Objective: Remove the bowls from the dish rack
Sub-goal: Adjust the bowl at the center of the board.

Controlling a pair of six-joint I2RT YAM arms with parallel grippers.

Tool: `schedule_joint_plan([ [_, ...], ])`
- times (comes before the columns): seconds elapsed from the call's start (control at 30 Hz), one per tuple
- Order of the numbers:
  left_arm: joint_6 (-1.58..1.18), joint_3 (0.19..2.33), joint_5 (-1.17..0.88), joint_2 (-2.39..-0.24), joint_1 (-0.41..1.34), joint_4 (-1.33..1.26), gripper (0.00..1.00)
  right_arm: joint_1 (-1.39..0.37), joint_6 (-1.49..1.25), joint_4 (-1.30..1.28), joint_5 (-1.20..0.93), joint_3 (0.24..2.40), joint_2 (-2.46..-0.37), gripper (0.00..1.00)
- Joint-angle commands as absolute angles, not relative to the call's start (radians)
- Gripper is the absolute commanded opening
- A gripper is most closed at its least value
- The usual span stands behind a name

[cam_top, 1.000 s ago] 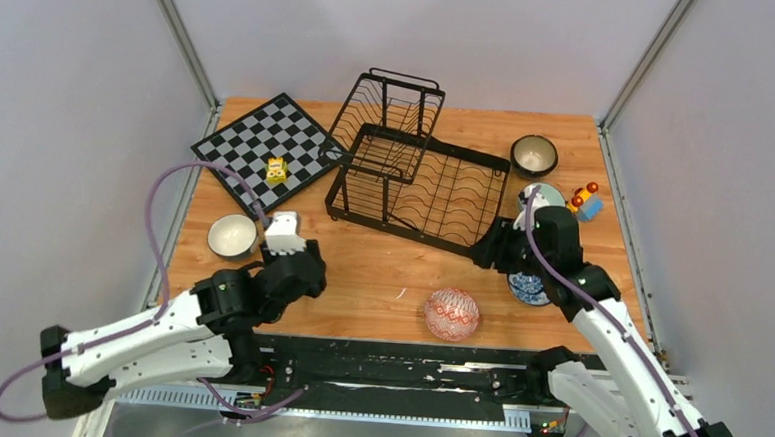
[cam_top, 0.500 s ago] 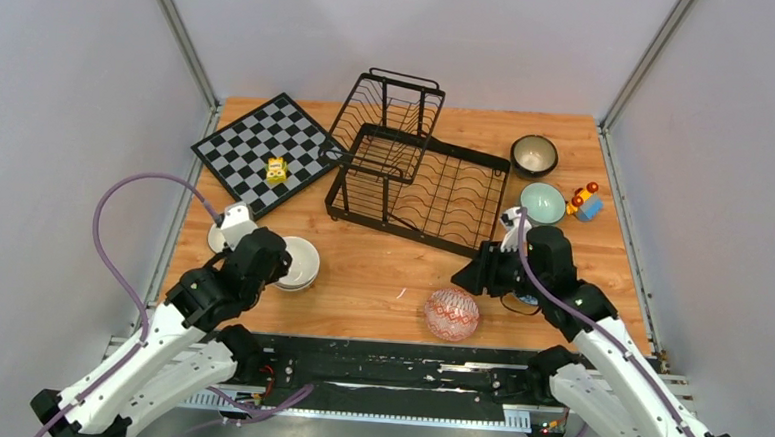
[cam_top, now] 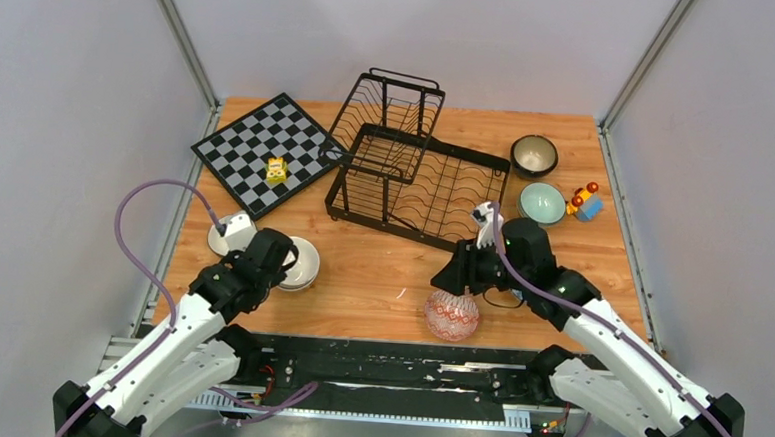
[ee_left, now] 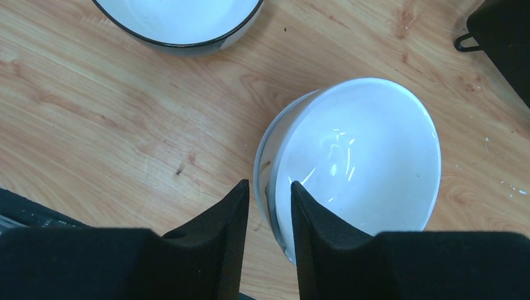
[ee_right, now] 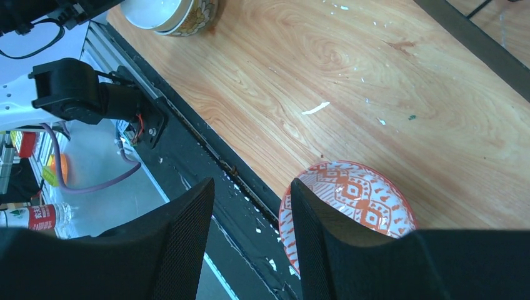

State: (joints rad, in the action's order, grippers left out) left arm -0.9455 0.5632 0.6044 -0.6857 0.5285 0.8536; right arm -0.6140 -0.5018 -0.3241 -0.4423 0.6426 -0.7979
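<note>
On wood table (cam_top: 381, 268) | left pincer (ee_left: 270, 200) at glossy white bowl's rim | right pincer (ee_right: 253, 206) parted, empty

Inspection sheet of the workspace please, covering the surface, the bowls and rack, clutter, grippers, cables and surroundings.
Surface: wooden table, pale specks on it.
Job's things: dish rack shows no bowls in it. On the table are the white bowl, black-rimmed bowl, red-patterned bowl upright, teal bowl and dark bowl.
Clutter: checkerboard with yellow toy on it; colourful toy.
Grippers: left gripper astride the white bowl's rim, grip uncertain. Right gripper open, empty, beside the red-patterned bowl.
Cables: purple cable looping above the left arm.
Surroundings: grey walls.
</note>
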Motion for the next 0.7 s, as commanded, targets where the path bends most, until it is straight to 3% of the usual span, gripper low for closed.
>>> schedule_joint_plan([
  [0.0,-0.982,0.542,0.602,-0.675,0.515,0.790,0.32,-0.655,-0.510,-0.279,-0.416,0.703,-0.834,0.52],
  [0.37,-1.008,0.460,0.589,-0.643,0.509,0.726,0.20,-0.806,-0.494,-0.210,-0.330,0.826,-1.046,0.55],
  [0.57,-0.999,0.446,0.573,-0.642,0.503,0.708,0.21,-0.862,-0.459,-0.213,-0.286,0.947,-1.214,0.59],
  [0.67,-0.988,0.456,0.569,-0.638,0.502,0.714,0.28,-0.886,-0.446,-0.220,-0.273,1.002,-1.275,0.59],
])
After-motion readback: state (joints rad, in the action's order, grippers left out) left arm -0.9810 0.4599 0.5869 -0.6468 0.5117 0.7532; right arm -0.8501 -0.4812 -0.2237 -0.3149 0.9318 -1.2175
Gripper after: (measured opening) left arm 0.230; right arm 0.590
